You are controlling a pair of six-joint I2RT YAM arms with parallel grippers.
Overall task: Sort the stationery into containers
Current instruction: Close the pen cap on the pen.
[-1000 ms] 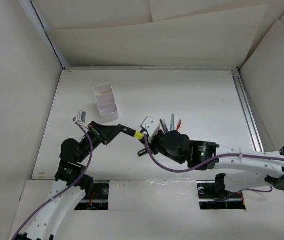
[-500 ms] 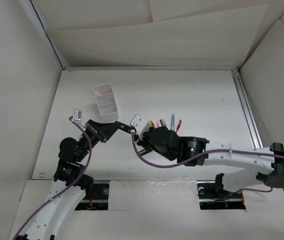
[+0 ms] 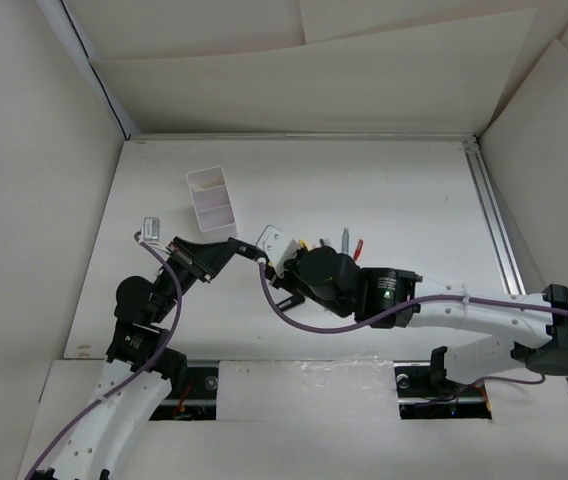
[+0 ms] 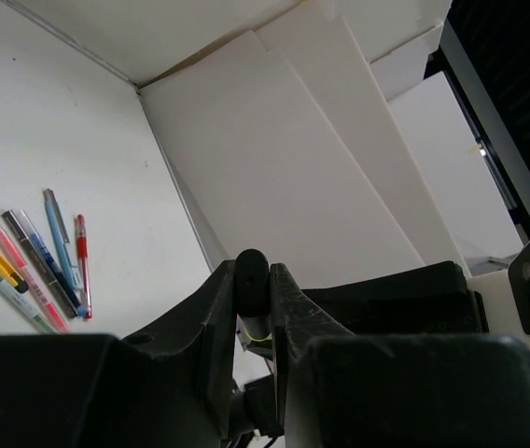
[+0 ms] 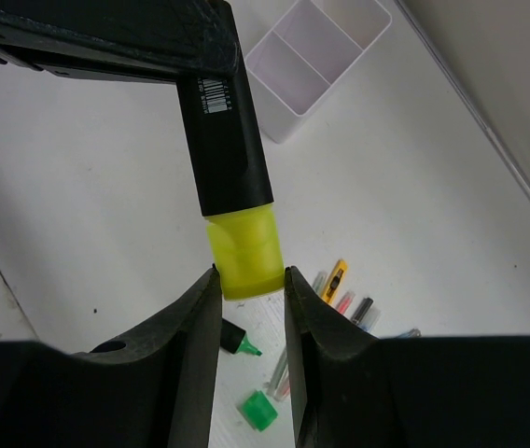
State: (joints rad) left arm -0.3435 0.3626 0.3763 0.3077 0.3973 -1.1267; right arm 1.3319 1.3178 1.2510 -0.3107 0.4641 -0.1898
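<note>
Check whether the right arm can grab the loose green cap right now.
Probably not yet: the right gripper is closed on the yellow cap of the highlighter that the left gripper holds. The green cap lies uncovered on the table, so the way looks free after release.

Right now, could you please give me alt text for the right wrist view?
A black highlighter is held in mid-air, its yellow cap gripped between the right jaws and its body held by the left jaws above. Beyond, on the table: a white three-compartment box, pens, a green cap.
</note>
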